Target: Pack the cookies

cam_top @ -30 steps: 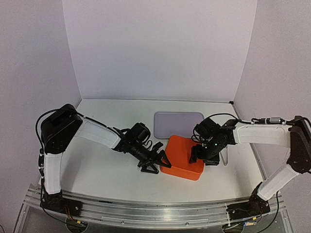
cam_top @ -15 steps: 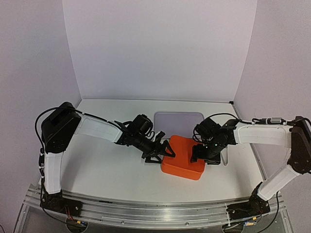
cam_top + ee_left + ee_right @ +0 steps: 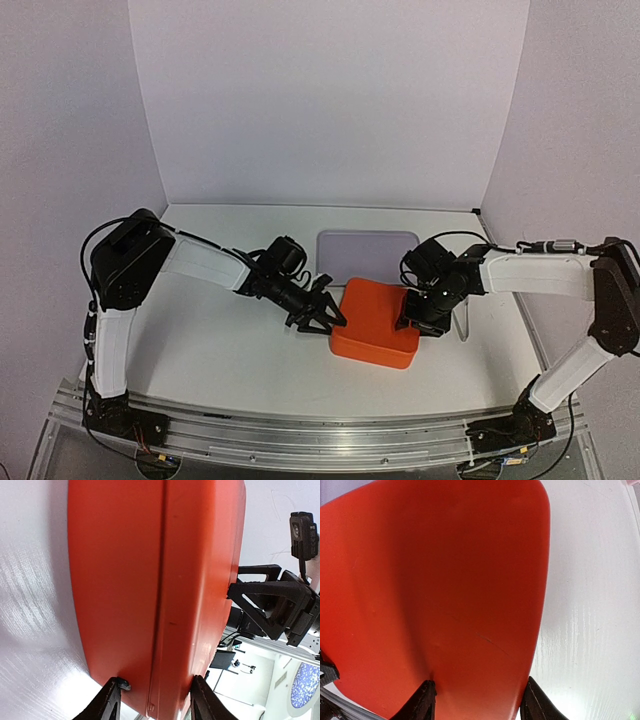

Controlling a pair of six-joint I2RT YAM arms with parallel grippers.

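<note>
1. Cookies: none can be seen in any view. Whether they lie inside the shut red box cannot be told.
2. Red box (image 3: pixel 375 325): orange-red with rounded corners, lid on, and a seam running along its side wall. It rests flat on the white table (image 3: pixel 220 350), right of centre, between the two arms and just in front of the tray.
3. Left gripper (image 3: pixel 326 314): at the box's left edge, reaching in from the left. The jaws are partly closed, neither wide nor together. In the left wrist view the two black fingertips (image 3: pixel 116 692) straddle the box's side wall across the seam. Each tip touches the red plastic, so this gripper is clasping the box.
4. Right gripper (image 3: pixel 417 322): at the box's right edge, opposite the left one. Its jaws are also partly closed. In the right wrist view the fingertips (image 3: pixel 426 692) bracket the near end of the box, both against its surface, so it too is clamped on the box.
5. Tray (image 3: pixel 367 255): flat, pale lilac-grey, rectangular with rounded corners. It lies on the table directly behind the box. Whether the two touch cannot be told.
6. Table: white with a slight sheen, enclosed at the back and sides by plain pale walls.
</note>
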